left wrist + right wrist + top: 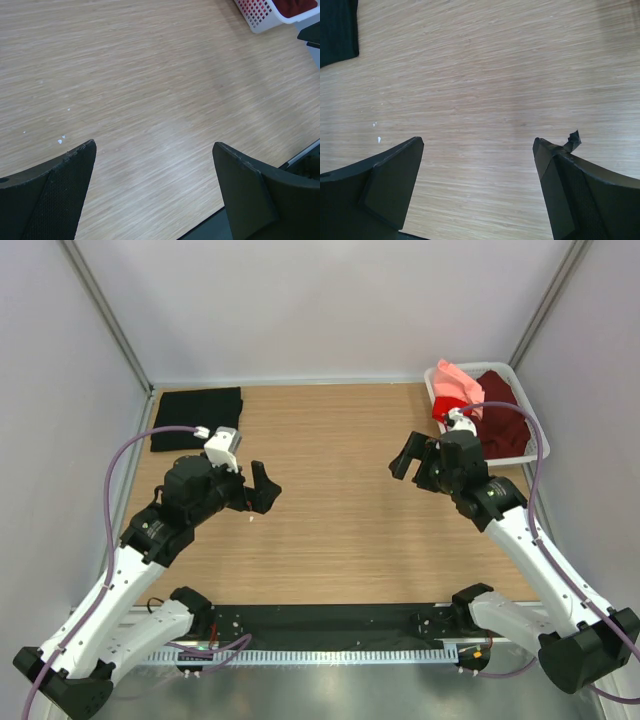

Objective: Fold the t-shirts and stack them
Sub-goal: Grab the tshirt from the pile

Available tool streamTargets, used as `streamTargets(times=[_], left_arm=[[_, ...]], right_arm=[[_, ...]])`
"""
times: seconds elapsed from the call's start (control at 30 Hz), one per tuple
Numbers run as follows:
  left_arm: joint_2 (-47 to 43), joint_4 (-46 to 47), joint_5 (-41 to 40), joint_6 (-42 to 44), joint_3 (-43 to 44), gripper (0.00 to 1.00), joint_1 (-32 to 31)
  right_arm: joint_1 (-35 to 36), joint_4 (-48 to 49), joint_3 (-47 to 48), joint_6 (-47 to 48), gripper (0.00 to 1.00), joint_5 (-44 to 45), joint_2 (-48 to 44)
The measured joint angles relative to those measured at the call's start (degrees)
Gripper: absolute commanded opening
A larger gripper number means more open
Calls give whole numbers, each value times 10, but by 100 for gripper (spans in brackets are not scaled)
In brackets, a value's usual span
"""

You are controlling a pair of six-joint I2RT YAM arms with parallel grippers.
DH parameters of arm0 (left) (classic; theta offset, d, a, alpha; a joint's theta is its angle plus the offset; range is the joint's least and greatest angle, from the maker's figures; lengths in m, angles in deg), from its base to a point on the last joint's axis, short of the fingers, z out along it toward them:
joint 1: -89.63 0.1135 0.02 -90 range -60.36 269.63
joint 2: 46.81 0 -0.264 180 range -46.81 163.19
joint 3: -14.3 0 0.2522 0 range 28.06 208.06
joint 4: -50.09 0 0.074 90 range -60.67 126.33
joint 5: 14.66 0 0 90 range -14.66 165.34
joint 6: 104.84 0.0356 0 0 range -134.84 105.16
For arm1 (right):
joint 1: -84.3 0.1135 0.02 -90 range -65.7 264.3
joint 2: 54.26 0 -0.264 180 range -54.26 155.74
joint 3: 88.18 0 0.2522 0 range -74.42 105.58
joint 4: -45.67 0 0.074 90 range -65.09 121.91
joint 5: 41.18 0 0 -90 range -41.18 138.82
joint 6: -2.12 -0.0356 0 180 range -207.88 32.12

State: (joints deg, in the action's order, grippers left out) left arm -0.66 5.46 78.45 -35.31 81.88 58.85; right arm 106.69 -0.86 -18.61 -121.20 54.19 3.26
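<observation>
A folded black t-shirt (197,416) lies flat at the table's far left corner; its edge shows in the right wrist view (337,30). The white lattice basket (536,436) at the far right holds a salmon pink t-shirt (457,388), a bright red one (444,411) and a dark maroon one (505,420). My left gripper (264,487) is open and empty over bare wood at mid left (155,147). My right gripper (410,456) is open and empty over bare wood, just left of the basket (478,142).
The basket's corner (262,12) shows at the top right of the left wrist view. Small white specks (60,140) lie on the wood near the left gripper. A black strip (330,625) runs along the table's near edge. Grey walls stand on three sides.
</observation>
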Motion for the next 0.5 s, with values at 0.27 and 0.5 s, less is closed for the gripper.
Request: streamTargets(times=[0.27,0.5], left_arm=[[0,0,0,0,0,100,0],[2,0,0,0,0,100,0]], right_arm=[[0,-2,23,2,100,53,22],[-31,-4,165,42,99,199,153]])
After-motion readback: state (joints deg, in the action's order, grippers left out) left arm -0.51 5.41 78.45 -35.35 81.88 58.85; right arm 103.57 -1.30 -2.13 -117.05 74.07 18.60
